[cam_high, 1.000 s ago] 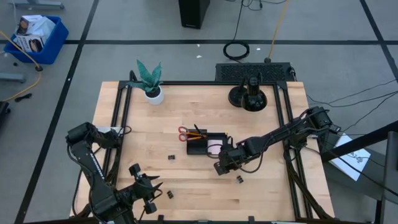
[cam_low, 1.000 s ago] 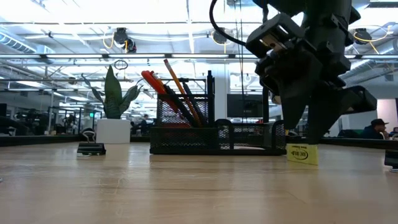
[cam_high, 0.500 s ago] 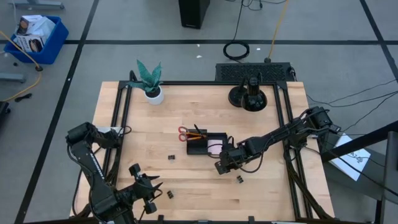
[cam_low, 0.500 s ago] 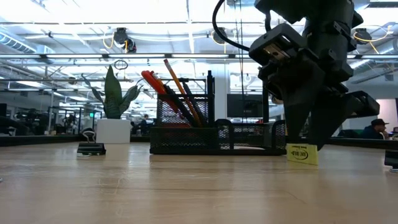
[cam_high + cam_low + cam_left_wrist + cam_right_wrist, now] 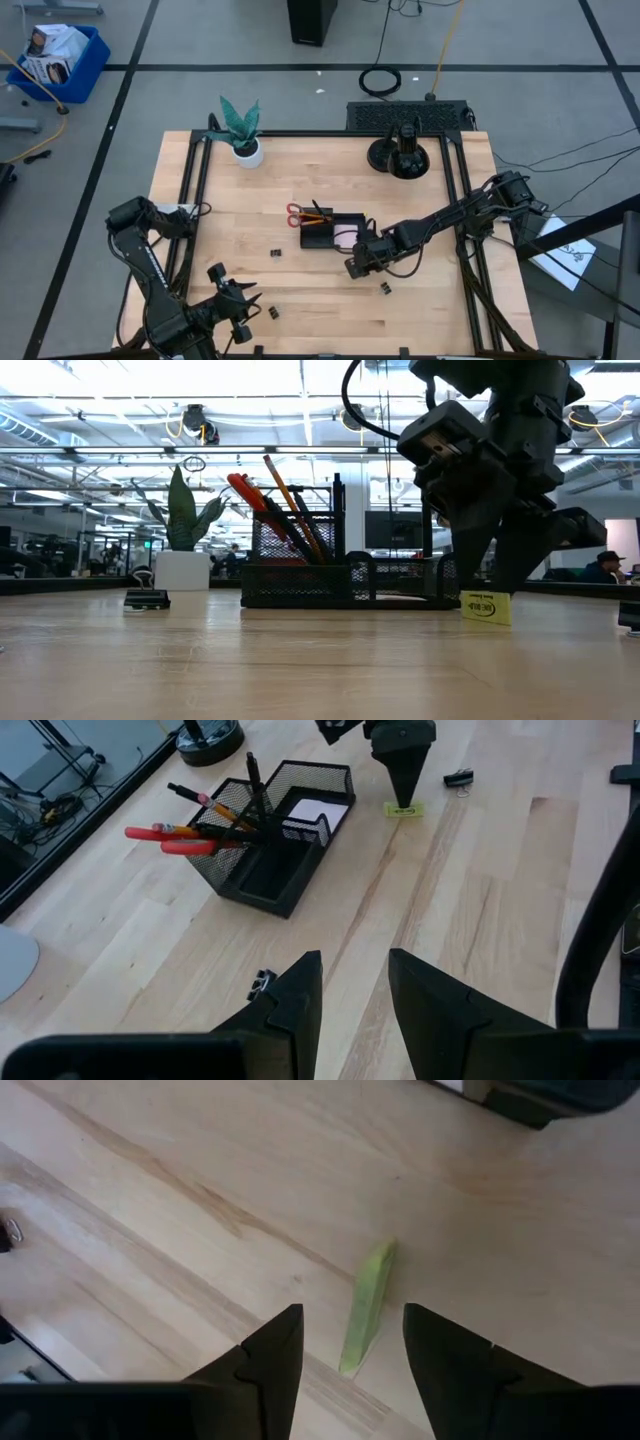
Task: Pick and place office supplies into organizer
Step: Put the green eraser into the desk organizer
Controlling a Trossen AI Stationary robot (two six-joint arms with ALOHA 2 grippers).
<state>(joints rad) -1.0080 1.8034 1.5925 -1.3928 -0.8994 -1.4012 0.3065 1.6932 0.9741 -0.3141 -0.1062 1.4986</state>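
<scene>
Right gripper (image 5: 345, 1342) poised over the yellow-green piece (image 5: 365, 1306), fingers apart and gripping nothing.

The piece stands on its thin edge on the table (image 5: 440, 310), directly ahead of and below the gripper, in the gap between the spread fingers; its long axis runs along that gap, so closing would pinch its flat faces. This arm is by far the nearer: the left gripper (image 5: 350, 985), fingers also parted and empty, waits well off at the near table edge. The organizer (image 5: 333, 230), already holding pens and the scissors (image 5: 297, 213), sits just beyond the piece, with bare wood around it for a short carry. A binder clip (image 5: 384, 289) lies in front and to the right of the piece, clear of the approach.
</scene>
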